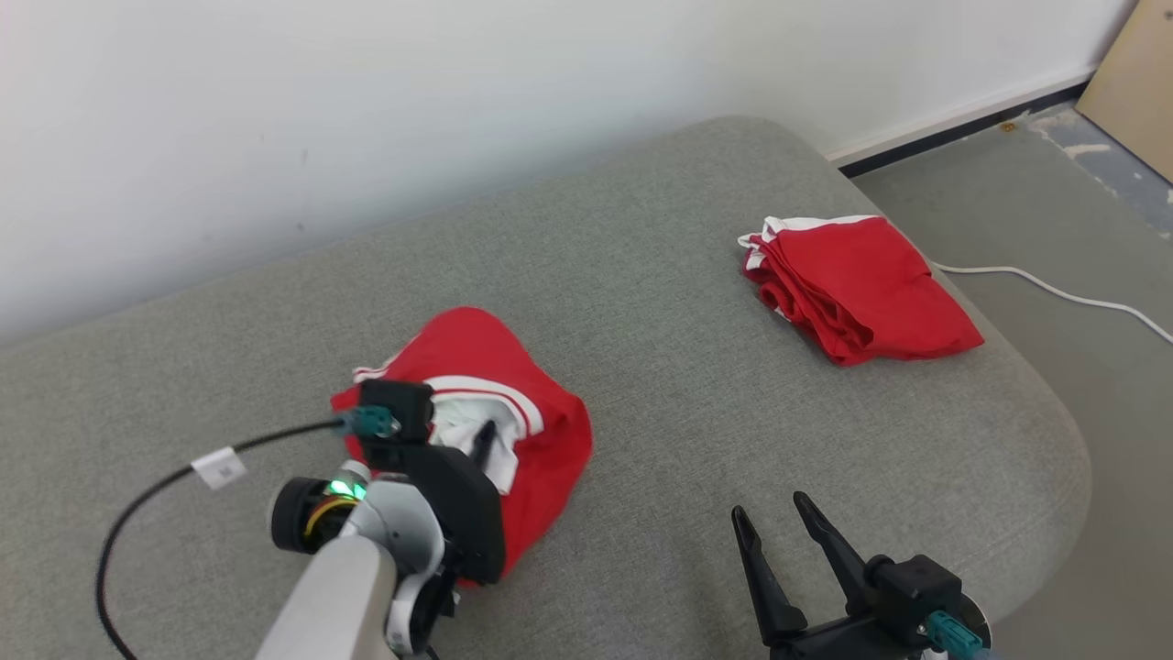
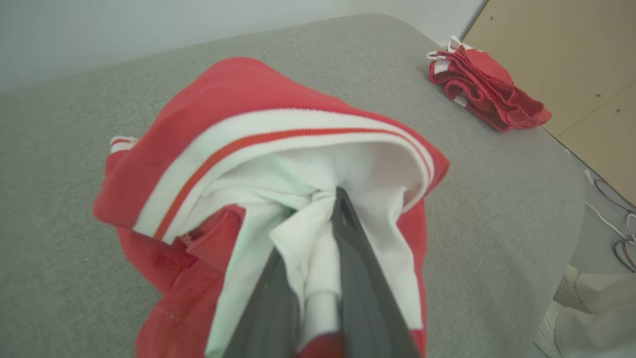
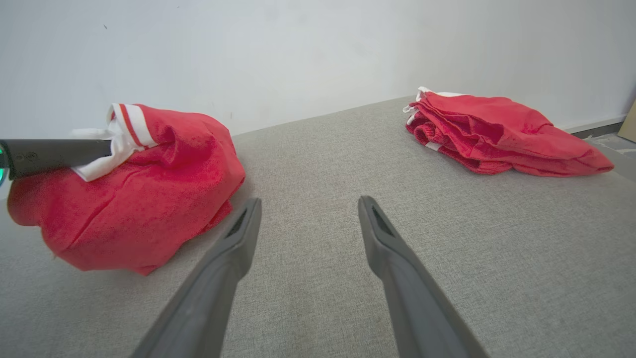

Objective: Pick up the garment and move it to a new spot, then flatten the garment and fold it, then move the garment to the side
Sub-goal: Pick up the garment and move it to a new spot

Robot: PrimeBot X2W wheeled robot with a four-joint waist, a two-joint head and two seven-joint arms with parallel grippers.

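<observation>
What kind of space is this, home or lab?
Probably a lab or test room, not a home: grey cushion against a bare white wall, loose cable on a worn floor, a board leaning nearby.

You had a broad lane of bare grey cushion (image 1: pixel 660 302) open through the middle of the frame, between the red garment (image 1: pixel 550 431) bunched at lower left and the folded red pile (image 1: pixel 861 284) at upper right. Your right end effector (image 1: pixel 768 506), jaws apart, stood clear at lower right. A black cable (image 1: pixel 275 437) looped across the lower left corner.
</observation>
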